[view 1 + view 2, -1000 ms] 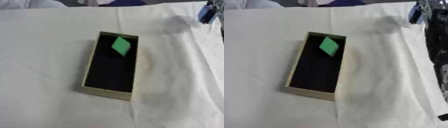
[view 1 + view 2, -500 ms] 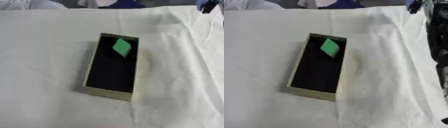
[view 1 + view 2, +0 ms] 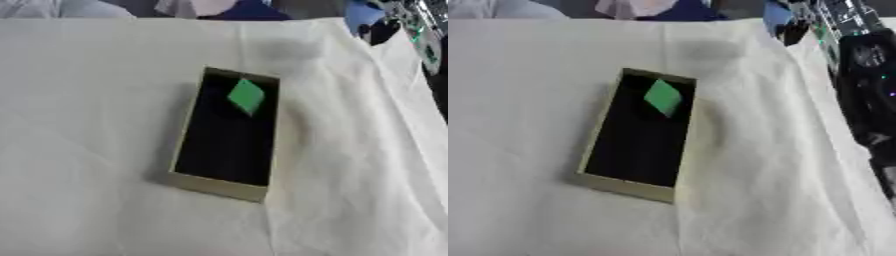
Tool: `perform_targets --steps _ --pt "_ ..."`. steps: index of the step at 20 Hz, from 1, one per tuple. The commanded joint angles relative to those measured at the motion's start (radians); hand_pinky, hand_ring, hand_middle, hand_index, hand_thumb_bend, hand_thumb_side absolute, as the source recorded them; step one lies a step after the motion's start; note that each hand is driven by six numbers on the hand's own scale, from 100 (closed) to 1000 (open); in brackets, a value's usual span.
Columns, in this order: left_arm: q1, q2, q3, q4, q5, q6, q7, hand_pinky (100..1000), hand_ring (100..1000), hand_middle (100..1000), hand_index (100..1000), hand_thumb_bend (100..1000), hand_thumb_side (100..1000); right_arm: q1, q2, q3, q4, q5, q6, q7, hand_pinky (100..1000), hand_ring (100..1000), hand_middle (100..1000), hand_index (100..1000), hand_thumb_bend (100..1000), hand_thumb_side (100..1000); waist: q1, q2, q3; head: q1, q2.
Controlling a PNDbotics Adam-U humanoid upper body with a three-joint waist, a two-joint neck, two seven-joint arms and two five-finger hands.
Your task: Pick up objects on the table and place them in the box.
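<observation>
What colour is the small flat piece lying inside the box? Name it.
Green. The diamond-shaped piece lies at the far end of the box, clearest in the left eye view.

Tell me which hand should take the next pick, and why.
Right, probably: the right hand hangs beyond the box at far right; the left hand shows nowhere. The green piece already lies inside.

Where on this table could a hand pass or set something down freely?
The white cloth lies bare left of the box and in front of it. Inside the box, the dark floor nearer than the green piece is free. The right edge, by the robot's arm, is crowded.
</observation>
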Motion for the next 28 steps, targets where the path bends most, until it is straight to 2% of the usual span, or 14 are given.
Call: perform_targets --steps 1,2,3,5,6,7,9,12,15,20,28 --pt "-0.003 0.036 0.009 -0.02 -0.002 -0.002 0.001 729 790 766 878 284 901 0.014 -0.052 0.073 -0.098 -0.053 -0.05 -0.045 668 560 449 590 100 100 0.0 -0.024 -0.001 0.006 0.005" --pt "-0.002 0.037 0.009 -0.02 -0.002 -0.002 0.001 730 790 766 878 284 900 0.029 -0.062 0.097 -0.121 -0.068 -0.065 -0.06 667 559 449 590 100 100 -0.001 -0.027 -0.002 0.006 0.005" --pt "0.0 0.038 0.01 -0.02 -0.002 -0.001 0.001 730 790 766 878 285 899 0.039 -0.083 0.124 -0.134 -0.122 -0.119 -0.077 667 558 448 590 100 100 -0.001 -0.031 -0.006 0.009 0.005" --pt "0.006 0.041 0.012 -0.02 -0.004 -0.001 0.003 730 790 765 878 286 898 0.036 -0.16 0.121 -0.094 -0.375 -0.328 -0.067 666 555 446 588 100 100 -0.003 -0.037 -0.013 0.014 0.005" --pt "0.008 0.043 0.013 -0.02 -0.005 -0.001 0.004 730 789 765 878 287 897 0.03 -0.189 0.118 -0.075 -0.505 -0.385 -0.032 664 552 444 586 100 100 -0.005 -0.04 -0.015 0.014 0.005" --pt "0.009 0.044 0.013 -0.02 -0.005 -0.001 0.005 730 789 765 878 288 896 0.026 -0.209 0.121 -0.067 -0.614 -0.413 0.013 664 550 443 585 100 100 -0.006 -0.042 -0.016 0.014 0.005" --pt "0.01 0.047 0.012 -0.02 -0.006 -0.001 0.006 730 789 765 878 288 896 0.02 -0.23 0.128 -0.079 -0.768 -0.421 0.087 663 546 440 583 100 100 -0.009 -0.046 -0.017 0.014 0.005" --pt "0.009 0.048 0.01 -0.02 -0.005 -0.001 0.006 730 789 765 878 290 894 0.011 -0.239 0.149 -0.12 -0.9 -0.404 0.149 661 540 433 577 100 100 -0.012 -0.05 -0.016 0.013 0.005" --pt "0.01 0.049 0.01 -0.02 -0.005 0.0 0.006 730 789 765 878 291 893 -0.002 -0.242 0.18 -0.14 -0.973 -0.394 0.178 659 538 433 576 100 100 -0.016 -0.055 -0.013 0.012 0.005" --pt "0.011 0.05 0.007 -0.02 -0.003 0.002 0.004 730 789 764 878 294 890 -0.032 -0.213 0.216 -0.133 -1.031 -0.391 0.183 656 530 428 573 100 100 -0.018 -0.064 -0.009 0.013 0.005" --pt "0.007 0.046 0.003 -0.02 0.002 0.003 -0.001 730 789 764 878 295 889 -0.091 -0.112 0.25 -0.113 -0.995 -0.406 0.162 655 529 426 570 100 100 -0.015 -0.069 -0.005 0.002 0.005"
